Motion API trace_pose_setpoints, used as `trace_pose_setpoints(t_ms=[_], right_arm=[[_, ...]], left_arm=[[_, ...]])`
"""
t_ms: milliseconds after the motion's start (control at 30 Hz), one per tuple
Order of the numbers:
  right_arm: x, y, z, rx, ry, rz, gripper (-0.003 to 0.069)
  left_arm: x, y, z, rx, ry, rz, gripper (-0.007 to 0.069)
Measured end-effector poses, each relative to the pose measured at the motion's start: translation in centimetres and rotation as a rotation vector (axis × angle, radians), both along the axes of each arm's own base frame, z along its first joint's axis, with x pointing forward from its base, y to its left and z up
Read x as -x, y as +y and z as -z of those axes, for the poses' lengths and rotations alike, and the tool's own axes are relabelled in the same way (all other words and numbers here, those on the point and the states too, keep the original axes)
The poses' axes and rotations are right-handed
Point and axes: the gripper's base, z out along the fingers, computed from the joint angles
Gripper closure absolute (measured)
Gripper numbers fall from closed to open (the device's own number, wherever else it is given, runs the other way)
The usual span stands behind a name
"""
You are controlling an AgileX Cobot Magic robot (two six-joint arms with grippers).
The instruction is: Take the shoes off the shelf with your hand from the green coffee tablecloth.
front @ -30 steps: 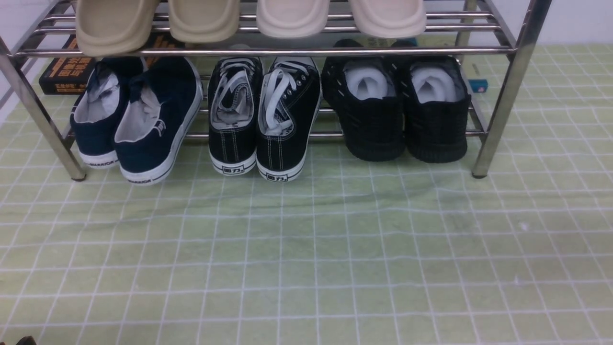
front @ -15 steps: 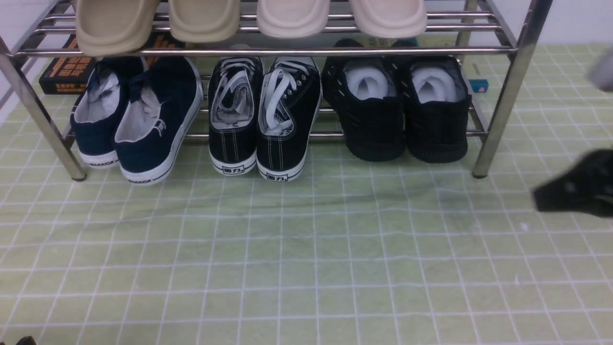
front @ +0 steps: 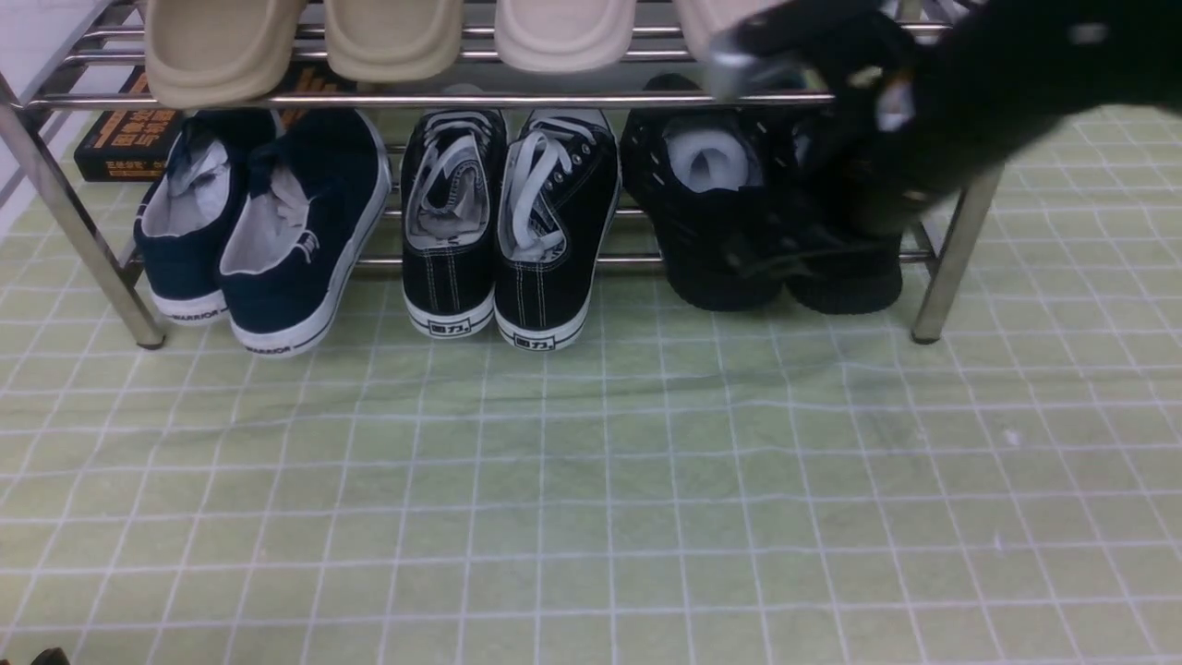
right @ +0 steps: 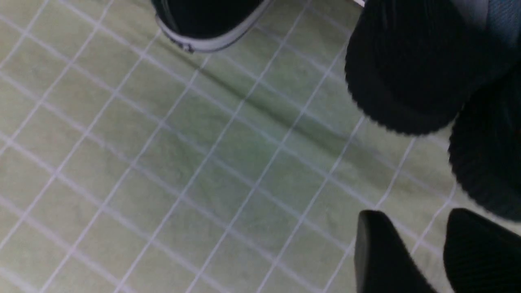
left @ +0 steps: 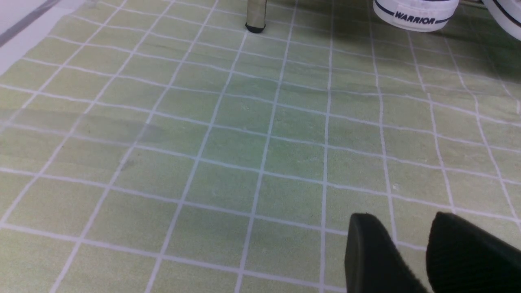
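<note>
R. gripper [right: 417, 215] is released: in its wrist view the two tips stand apart w/ cloth showing between them, nothing in their grasp. In the front view the r. arm [front: 979, 102] comes in from the upper right of the frame, v. blurred, its end in front of the all-black sneakers [front: 716, 249]; can't tell if it's touching them.

Those sneakers, the pair w/ white stuffing [front: 709, 159], are right of centre in the upper half of the frame, on the lower tier of the steel shelf [front: 517, 100], heels toward the cam. The one farther right is partly hidden by the arm.

Next to them, nr. the upper middle, is the blk canvas pair w/ white laces [front: 448, 277]; upper left, the navy pair w/ white soles [front: 314, 305], one shoe tilted. Behind the navy ones, a dark box w/ orange lettering [front: 129, 139]. Top tier, along the frame's top edge: beige clogs [front: 217, 46] on the left, paler pinkish ones [front: 563, 37] toward the middle.

L. gripper [left: 401, 215] is released too, tips apart & empty over the green cloth [front: 554, 508], which fills the lower half of the front view, a bit wrinkled.
</note>
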Motion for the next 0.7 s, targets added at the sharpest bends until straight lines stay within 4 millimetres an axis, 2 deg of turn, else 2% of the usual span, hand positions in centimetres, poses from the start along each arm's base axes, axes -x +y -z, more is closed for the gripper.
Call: trace_pose_setpoints(t_ms=[33, 133, 233, 400, 500, 700], right_arm=[[-0.1, 0.3, -0.2, -0.001, -0.01, -0.003, 0.0347], [-2.1, 2.4, -0.2, 0.015, -0.066, 0.007, 0.0271], [-3.7, 3.4, 0.2, -0.007, -0.076, 0.044, 0.0242], [-5.8, 4.9, 1.4, -0.021, -0.08, 0.067, 0.0232], [-7.1, 5.6, 2.8, 0.009, -0.092, 0.075, 0.023], [-8.6, 5.6, 5.2, 0.069, -0.109, 0.153, 0.0229]], left_arm=[[0.0, 0.0, 0.0, 0.0, 0.0, 0.0, 0.0385], [0.0, 0.0, 0.0, 0.0, 0.0, 0.0, 0.0385], [0.0, 0.0, 0.0, 0.0, 0.0, 0.0, 0.0385], [0.0, 0.0, 0.0, -0.001, 0.0, 0.0, 0.0385], [0.0, 0.0, 0.0, -0.001, 0.0, 0.0, 0.0385], [0.0, 0.0, 0.0, -0.001, 0.0, 0.0, 0.0385]])
